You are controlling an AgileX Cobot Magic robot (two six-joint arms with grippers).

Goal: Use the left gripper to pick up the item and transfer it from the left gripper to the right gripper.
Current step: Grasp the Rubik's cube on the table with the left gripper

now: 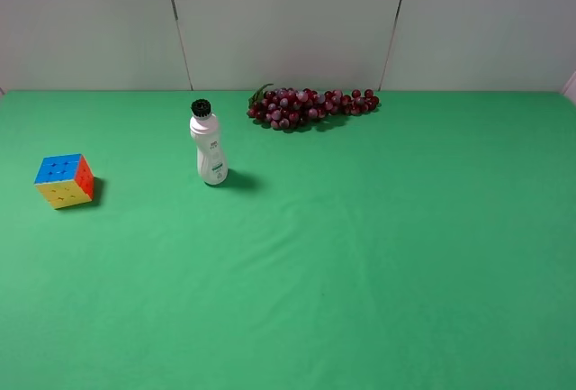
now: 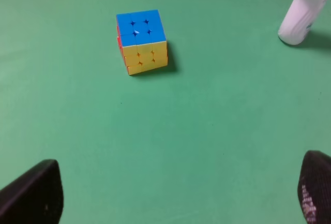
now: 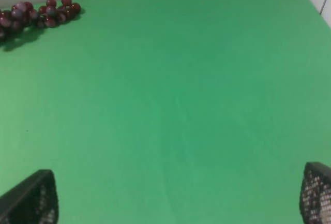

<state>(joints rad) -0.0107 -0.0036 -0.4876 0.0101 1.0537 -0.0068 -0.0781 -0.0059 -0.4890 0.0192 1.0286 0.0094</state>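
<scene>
Left wrist view first: a wide-open, empty left claw (image 2: 173, 198), and beyond its tips the cube (image 2: 140, 40), flat on the green cloth bench (image 2: 207, 131) near the left edge, blue face up. Probably best: advance, centre over it, square the jaws to two flat opposite faces, then drop and close; hard glossy plastic, sharp-cornered, apt to twist. Keep off the smooth, waisted white bottle (image 1: 209, 147). Likewise wide open and empty: right claw (image 3: 178, 195). Farthest, by the back edge: knobbly dark grapes (image 1: 310, 106).

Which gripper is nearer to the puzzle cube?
Left. The left gripper has the puzzle cube lying ahead of it; the right gripper faces the grapes, with no cube in its view.
</scene>
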